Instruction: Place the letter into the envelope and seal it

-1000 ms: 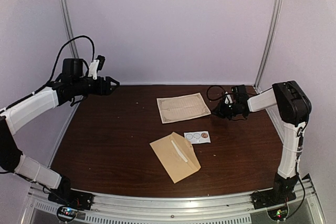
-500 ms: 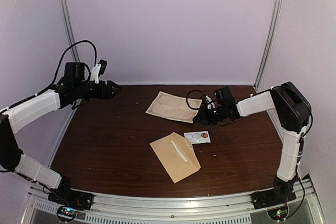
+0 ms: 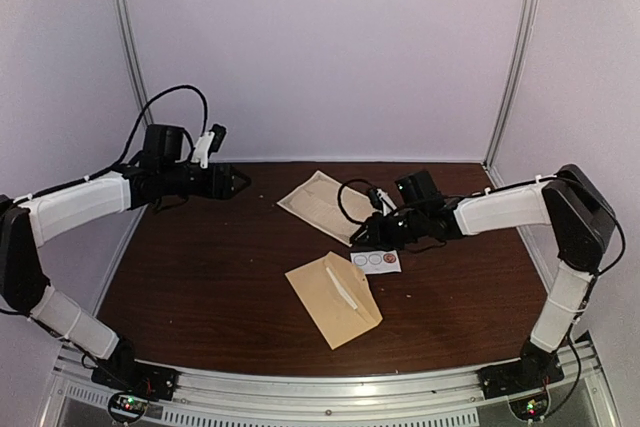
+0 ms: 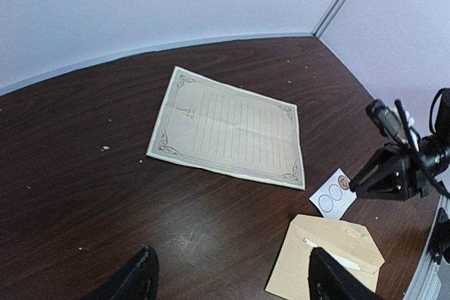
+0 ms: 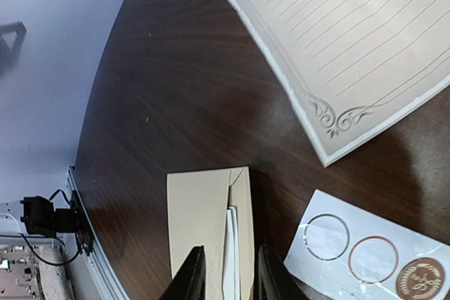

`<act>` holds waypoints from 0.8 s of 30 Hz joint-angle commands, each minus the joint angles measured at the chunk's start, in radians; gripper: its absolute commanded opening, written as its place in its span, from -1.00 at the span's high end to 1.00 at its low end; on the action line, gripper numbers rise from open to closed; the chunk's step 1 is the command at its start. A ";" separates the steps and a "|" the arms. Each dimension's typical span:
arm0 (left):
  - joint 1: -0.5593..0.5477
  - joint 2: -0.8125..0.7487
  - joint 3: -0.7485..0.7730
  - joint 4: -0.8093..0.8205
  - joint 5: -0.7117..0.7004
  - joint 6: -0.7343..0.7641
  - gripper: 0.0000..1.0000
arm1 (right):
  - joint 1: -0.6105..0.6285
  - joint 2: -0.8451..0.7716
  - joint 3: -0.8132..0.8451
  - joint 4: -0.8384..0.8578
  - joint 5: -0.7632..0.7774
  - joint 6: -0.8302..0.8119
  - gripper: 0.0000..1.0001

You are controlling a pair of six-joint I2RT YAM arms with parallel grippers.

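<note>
Ruled letter (image 3: 322,202) lies askew near the far edge of the table (image 3: 200,277), envelope (image 3: 335,299) and sticker card (image 3: 376,261) just in front; left gripper (image 3: 242,183) spread wide, right gripper (image 3: 356,240) slightly parted, empty.

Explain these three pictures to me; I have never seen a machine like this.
These are two robot arms bolted to the near edge of a brown table. One picture looks down from above and behind them. The other two come from small cameras on each wrist, so each shows its own fingers. On the table lie a lined letter, a tan envelope and a small white card of round stickers. The left hand hangs wide open over the far left of the table. The right hand reaches in beside the letter and the card, fingers slightly apart. Neither holds anything.
</note>
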 commanded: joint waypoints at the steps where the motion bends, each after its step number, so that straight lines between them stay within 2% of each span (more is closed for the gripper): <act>1: -0.068 0.066 0.009 0.071 0.003 -0.056 -0.48 | -0.078 -0.062 0.059 -0.082 0.127 -0.071 0.33; 4: -0.114 0.097 0.007 0.134 -0.012 -0.113 -0.48 | -0.127 -0.041 0.099 -0.117 0.165 -0.108 0.06; 6: -0.142 0.129 0.005 0.206 -0.033 -0.145 -0.48 | -0.158 -0.013 0.125 -0.125 0.181 -0.124 0.00; 13: -0.173 0.286 0.040 0.385 -0.068 -0.232 -0.43 | -0.242 0.086 0.197 -0.089 0.188 -0.124 -0.06; 24: -0.197 0.551 0.233 0.423 -0.076 -0.218 -0.40 | -0.273 0.229 0.260 -0.020 0.220 -0.070 -0.08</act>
